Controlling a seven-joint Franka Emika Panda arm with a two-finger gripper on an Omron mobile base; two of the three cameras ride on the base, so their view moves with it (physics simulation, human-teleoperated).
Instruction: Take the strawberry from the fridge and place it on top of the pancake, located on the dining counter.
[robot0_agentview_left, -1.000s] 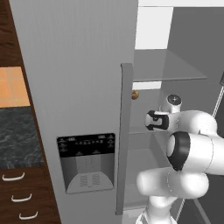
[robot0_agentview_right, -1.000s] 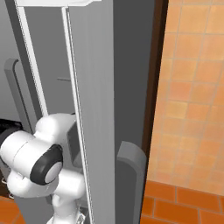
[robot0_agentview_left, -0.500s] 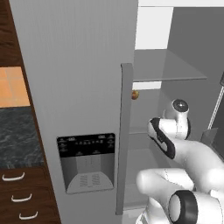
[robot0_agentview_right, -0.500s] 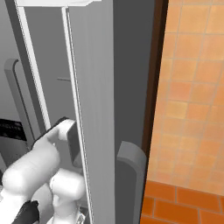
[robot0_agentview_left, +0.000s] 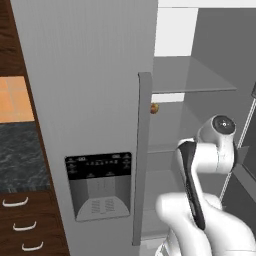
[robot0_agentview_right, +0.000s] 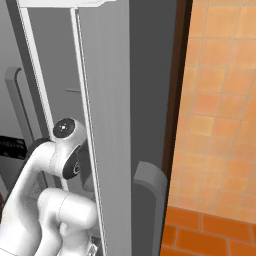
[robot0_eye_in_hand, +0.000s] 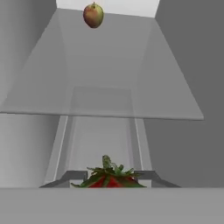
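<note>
In the hand view the strawberry (robot0_eye_in_hand: 109, 178), red with green leaves, sits low between my two fingertips (robot0_eye_in_hand: 75, 176), and its body fills the gap between them. My gripper (robot0_eye_in_hand: 110, 180) is shut on the strawberry, in front of a glass shelf (robot0_eye_in_hand: 105, 70) of the fridge. The grey fridge has its right door (robot0_agentview_right: 107, 125) swung open. My white arm (robot0_agentview_left: 200, 170) bends into the open compartment. The pancake and the dining counter are out of view.
A small yellowish-brown round item (robot0_agentview_left: 154, 108) rests on the glass shelf (robot0_agentview_left: 192, 82) and shows at the hand view's top (robot0_eye_in_hand: 93, 15). Dark wooden cabinets with a black top (robot0_agentview_left: 20, 155) stand left of the fridge. An orange tiled wall (robot0_agentview_right: 220, 110) lies right of the open door.
The arm has refolded: its elbow has swung down and its wrist has moved right, and the hand has dropped out of the left base view. The fridge and round item stay put.
</note>
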